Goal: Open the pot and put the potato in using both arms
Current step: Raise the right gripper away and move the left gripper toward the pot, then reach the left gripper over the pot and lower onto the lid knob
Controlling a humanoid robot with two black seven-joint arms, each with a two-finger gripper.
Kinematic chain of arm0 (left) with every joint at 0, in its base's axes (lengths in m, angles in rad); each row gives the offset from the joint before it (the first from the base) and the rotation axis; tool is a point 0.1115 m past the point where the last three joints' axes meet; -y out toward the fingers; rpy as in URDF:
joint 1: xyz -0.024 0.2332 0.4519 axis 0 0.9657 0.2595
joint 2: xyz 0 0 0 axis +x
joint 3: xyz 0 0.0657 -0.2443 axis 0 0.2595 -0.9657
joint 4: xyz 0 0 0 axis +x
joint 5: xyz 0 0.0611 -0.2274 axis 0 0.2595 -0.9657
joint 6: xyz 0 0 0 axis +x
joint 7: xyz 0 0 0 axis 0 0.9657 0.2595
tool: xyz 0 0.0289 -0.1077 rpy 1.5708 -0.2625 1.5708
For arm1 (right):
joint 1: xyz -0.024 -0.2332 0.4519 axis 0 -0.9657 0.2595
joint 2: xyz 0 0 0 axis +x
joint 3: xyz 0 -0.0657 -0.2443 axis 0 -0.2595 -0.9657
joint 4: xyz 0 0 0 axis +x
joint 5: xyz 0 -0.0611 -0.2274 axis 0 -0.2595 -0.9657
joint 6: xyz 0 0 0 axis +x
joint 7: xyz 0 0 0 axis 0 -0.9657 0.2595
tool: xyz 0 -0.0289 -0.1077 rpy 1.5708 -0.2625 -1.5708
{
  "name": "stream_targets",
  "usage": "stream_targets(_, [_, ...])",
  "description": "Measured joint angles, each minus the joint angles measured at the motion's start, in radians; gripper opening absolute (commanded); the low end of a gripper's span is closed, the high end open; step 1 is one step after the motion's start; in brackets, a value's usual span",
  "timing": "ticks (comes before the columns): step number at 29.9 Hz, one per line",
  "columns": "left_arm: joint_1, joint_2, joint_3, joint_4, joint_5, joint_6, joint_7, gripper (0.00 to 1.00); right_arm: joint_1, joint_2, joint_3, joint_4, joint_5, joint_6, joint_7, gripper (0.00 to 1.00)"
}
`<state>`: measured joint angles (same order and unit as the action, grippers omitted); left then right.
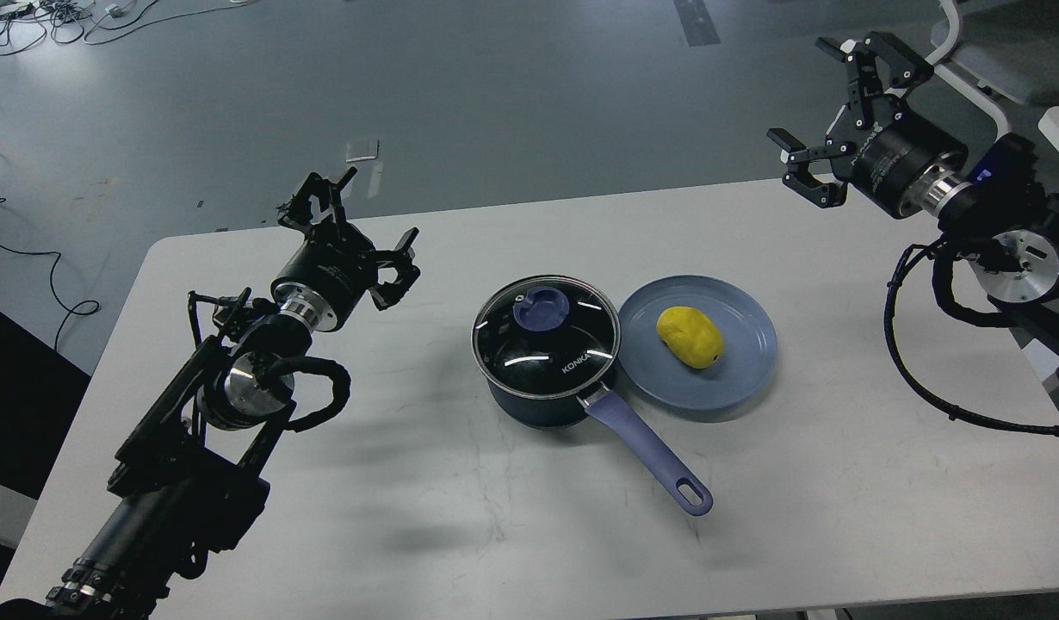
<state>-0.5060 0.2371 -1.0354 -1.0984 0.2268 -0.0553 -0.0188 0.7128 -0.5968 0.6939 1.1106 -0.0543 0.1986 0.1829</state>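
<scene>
The dark navy pot [542, 383] stands mid-table with its glass lid [547, 331] on; the lid's blue knob [540, 309] is on top. Its lavender handle [650, 452] points to the front right. The yellow potato [690, 337] lies on a flat blue plate [745, 375] just right of the pot. My left gripper [357, 224] is open and empty, left of the pot and above the table. My right gripper [826, 103] is open and empty, high above the table's far right edge, well away from the potato.
The white table [461, 534] has a far edge just behind both grippers. A black cable [925, 387] loops from the right arm over the table's right side. A white chair frame [977, 77] stands behind the right arm. Cables lie on the grey floor.
</scene>
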Motion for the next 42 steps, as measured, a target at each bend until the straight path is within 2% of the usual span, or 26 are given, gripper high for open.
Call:
stream_targets(17, [-0.005, 0.005, -0.001, 0.000, 0.057, 0.021, -0.003, 0.99, -0.013, 0.001, 0.010, -0.002, 0.001, -0.005, 0.001, 1.00])
stream_targets(19, [-0.018, 0.014, -0.001, -0.002, 0.168, 0.057, -0.009, 0.99, -0.014, 0.000, 0.013, -0.002, 0.001, -0.005, 0.004, 1.00])
stream_targets(23, [-0.077, 0.039, 0.041, -0.046, 0.559, 0.225, -0.023, 0.99, -0.015, 0.000, 0.014, -0.009, 0.001, -0.006, 0.008, 1.00])
stream_targets(25, [-0.090, 0.052, 0.076, -0.086, 0.722, 0.270, -0.025, 0.99, -0.015, 0.000, 0.015, -0.016, 0.001, -0.007, 0.009, 1.00])
stream_targets(30, [-0.126, 0.183, 0.182, -0.261, 1.031, 0.293, -0.054, 0.99, -0.027, 0.001, 0.021, -0.030, 0.001, -0.007, 0.009, 1.00])
stream_targets(33, [-0.156, 0.245, 0.267, -0.321, 1.231, 0.301, -0.073, 0.99, -0.038, 0.004, 0.023, -0.035, 0.002, -0.007, 0.008, 1.00])
stream_targets(36, [-0.187, 0.276, 0.344, -0.335, 1.490, 0.308, -0.079, 0.99, -0.050, 0.011, 0.023, -0.054, 0.002, -0.007, 0.008, 1.00])
stream_targets(42, [-0.250, 0.273, 0.540, -0.324, 1.743, 0.305, -0.083, 0.99, -0.061, 0.017, 0.023, -0.077, 0.002, -0.010, 0.021, 1.00])
